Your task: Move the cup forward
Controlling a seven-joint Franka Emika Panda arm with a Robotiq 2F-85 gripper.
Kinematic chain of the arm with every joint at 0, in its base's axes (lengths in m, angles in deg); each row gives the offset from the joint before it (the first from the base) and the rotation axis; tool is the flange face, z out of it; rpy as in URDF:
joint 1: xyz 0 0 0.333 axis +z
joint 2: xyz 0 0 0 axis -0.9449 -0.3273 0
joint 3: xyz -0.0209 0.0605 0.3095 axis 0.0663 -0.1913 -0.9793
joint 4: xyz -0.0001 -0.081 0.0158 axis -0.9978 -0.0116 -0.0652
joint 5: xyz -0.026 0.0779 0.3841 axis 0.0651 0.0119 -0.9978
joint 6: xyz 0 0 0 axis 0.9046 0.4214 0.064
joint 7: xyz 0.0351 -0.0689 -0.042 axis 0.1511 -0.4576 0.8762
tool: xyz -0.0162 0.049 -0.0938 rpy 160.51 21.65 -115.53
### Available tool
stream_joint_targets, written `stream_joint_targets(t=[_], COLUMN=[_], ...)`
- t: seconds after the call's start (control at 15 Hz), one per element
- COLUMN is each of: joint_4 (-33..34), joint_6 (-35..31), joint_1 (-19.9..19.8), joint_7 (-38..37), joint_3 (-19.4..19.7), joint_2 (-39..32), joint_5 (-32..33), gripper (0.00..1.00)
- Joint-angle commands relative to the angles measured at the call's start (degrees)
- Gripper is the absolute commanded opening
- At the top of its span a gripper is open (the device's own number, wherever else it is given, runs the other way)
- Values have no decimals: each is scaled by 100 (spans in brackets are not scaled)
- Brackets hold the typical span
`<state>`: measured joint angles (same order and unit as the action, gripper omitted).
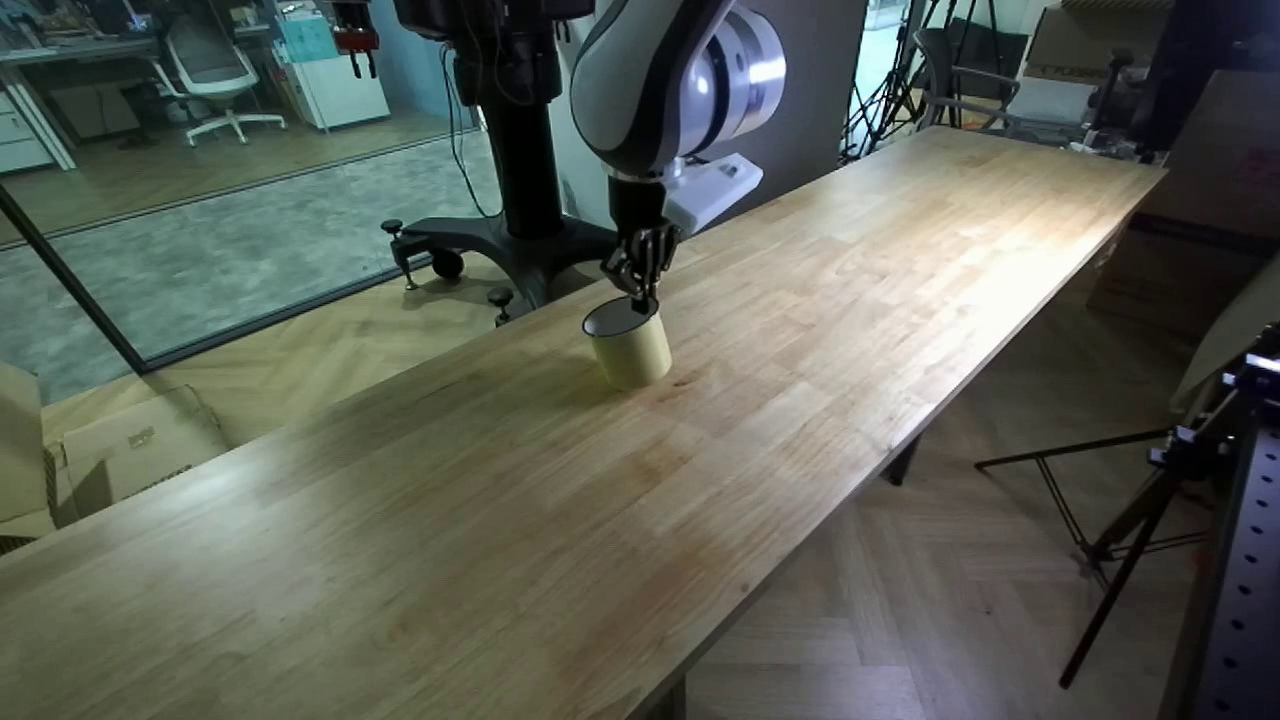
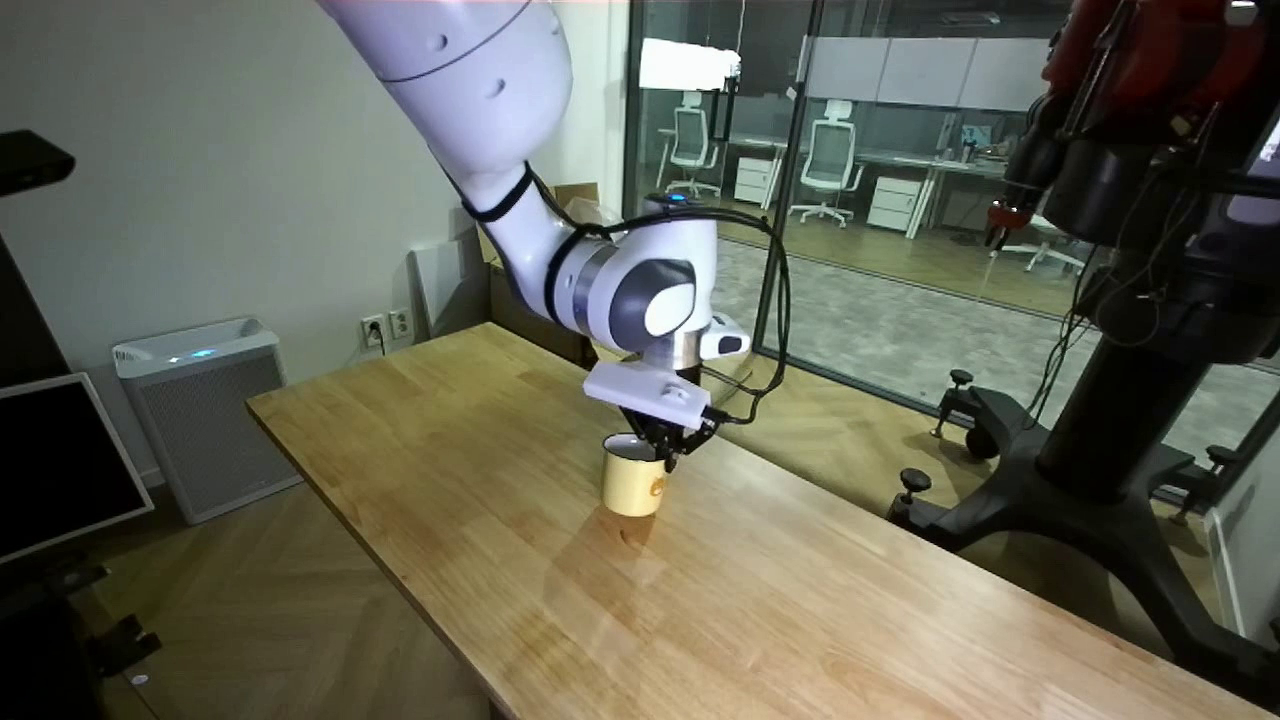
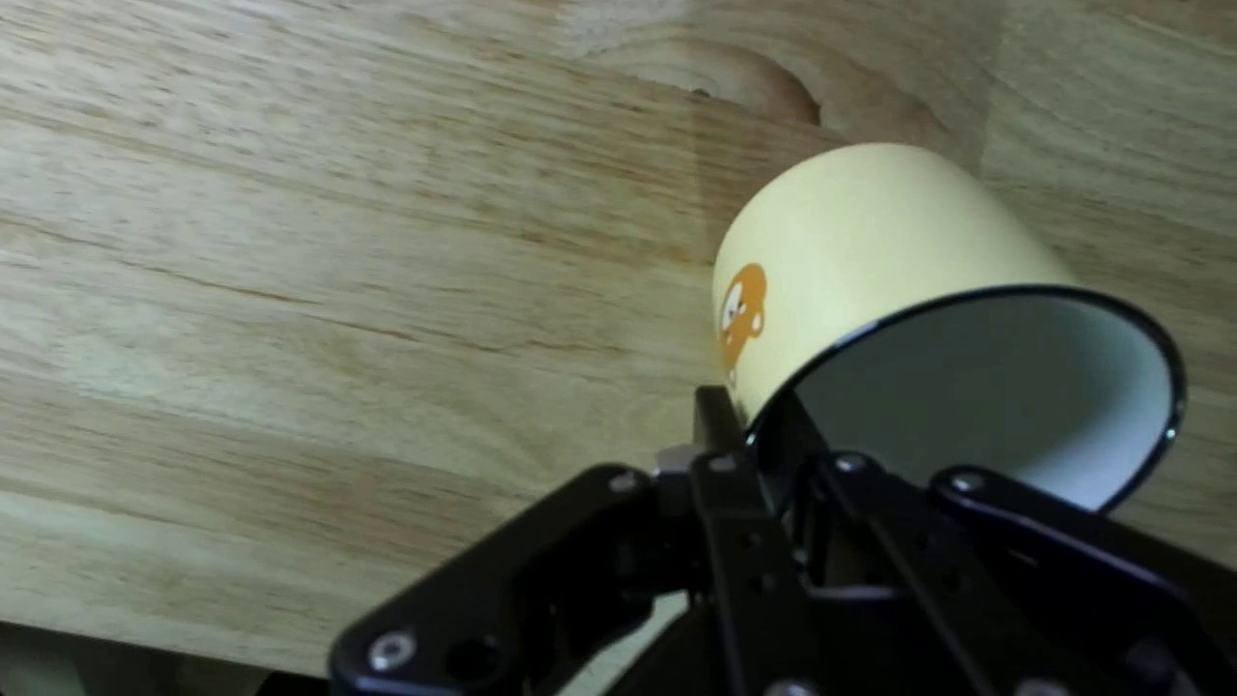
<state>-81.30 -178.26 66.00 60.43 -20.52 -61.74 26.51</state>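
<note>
In an exterior view: cream, dark-rimmed, cylindrical cup (image 1: 635,355) on or just above long, pale wooden table (image 1: 450,520). In an exterior view: black two-fingered tool (image 2: 665,458) at cup's rim. Wrist view: tool pinches cup wall. Judged: grasp done; forward travel unconfirmed; release left.

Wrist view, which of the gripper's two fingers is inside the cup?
The finger on the picture's right: its tip is inside the cup, while the other finger is outside, near the orange print.
</note>
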Motion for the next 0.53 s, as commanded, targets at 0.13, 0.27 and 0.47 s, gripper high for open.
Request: stream_joint_targets(t=[0.13, 0.27, 0.47], joint_4=[-52, -409, -1153], joint_6=[4, -245, -787], joint_1=[97, 201, 352], joint_7=[-80, -290, -723], joint_3=[-1, 77, 159], joint_2=[9, 178, 518], joint_5=[41, 39, -33], gripper=[3, 3, 2])
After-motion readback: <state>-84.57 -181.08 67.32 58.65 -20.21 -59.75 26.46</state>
